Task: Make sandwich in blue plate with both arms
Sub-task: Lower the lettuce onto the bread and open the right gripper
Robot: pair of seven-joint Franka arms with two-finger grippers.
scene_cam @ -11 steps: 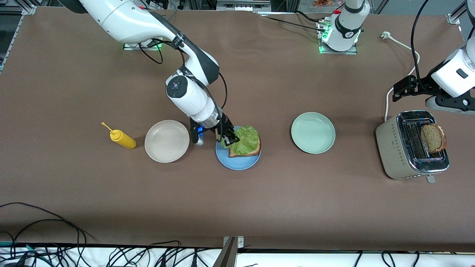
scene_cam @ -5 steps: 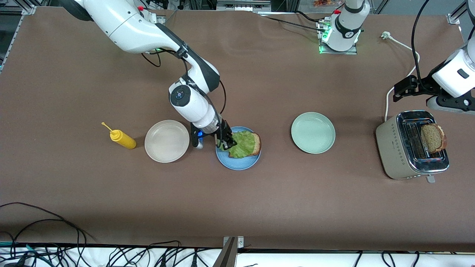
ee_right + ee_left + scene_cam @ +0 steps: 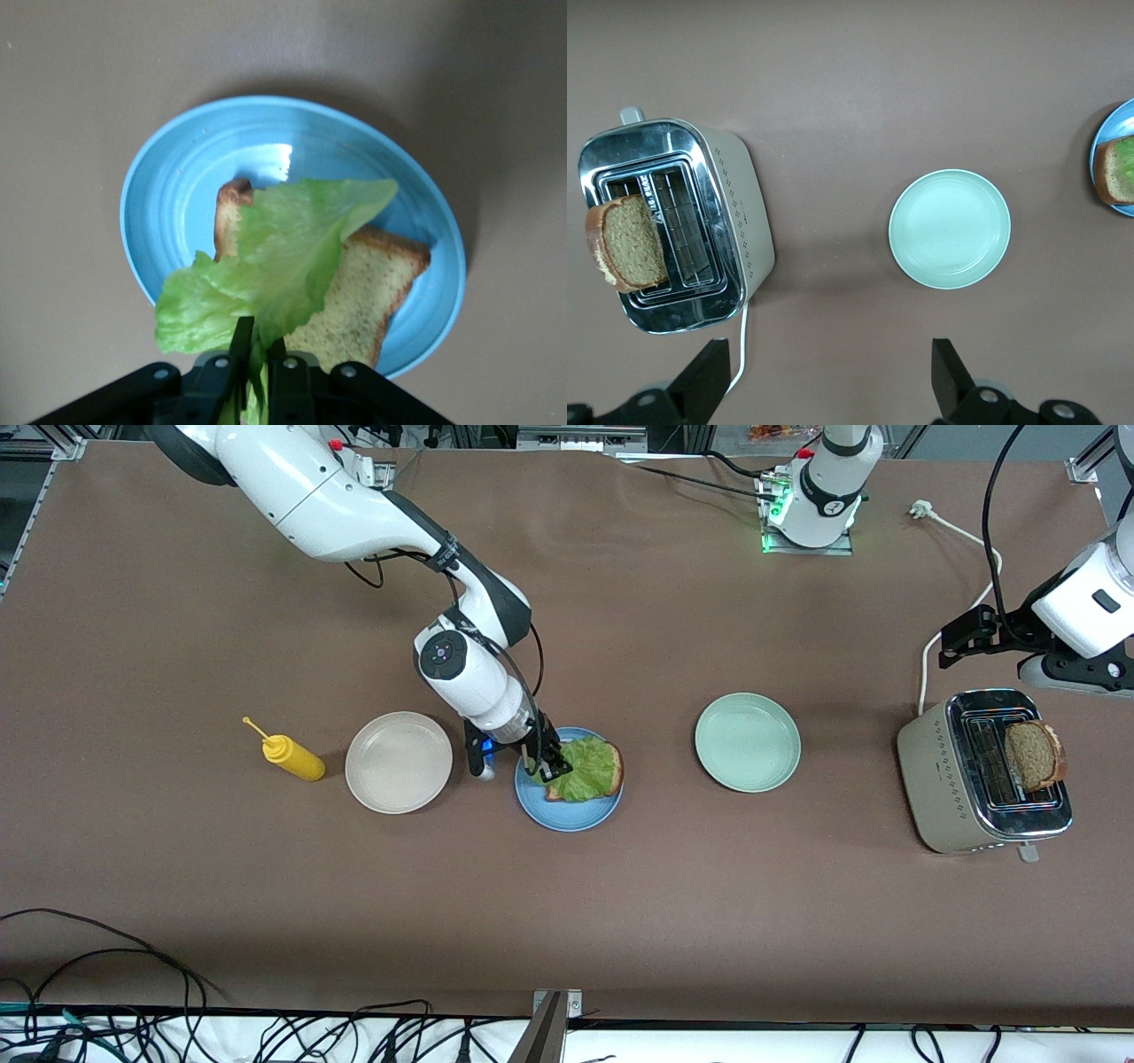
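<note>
The blue plate [image 3: 558,815] [image 3: 177,177] lies mid-table with one brown bread slice [image 3: 613,766] [image 3: 372,292] on it. A ruffled green lettuce leaf [image 3: 589,771] [image 3: 283,257] drapes over that slice. My right gripper [image 3: 551,766] [image 3: 261,341] is low over the plate's rim, shut on the leaf's edge. A second bread slice [image 3: 1032,755] [image 3: 627,241] sticks out of the toaster [image 3: 966,797] [image 3: 744,212] at the left arm's end of the table. My left gripper [image 3: 830,354] waits high over the table by the toaster, open and holding nothing.
A pale green plate [image 3: 747,742] [image 3: 949,228] lies between the blue plate and the toaster. A beige plate [image 3: 399,762] and a yellow squeeze bottle [image 3: 291,755] sit toward the right arm's end. The toaster's white cable [image 3: 961,536] runs toward the bases.
My right gripper has come down and shifted slightly over the blue plate, laying the lettuce lower onto the bread slice. The left arm has barely moved.
</note>
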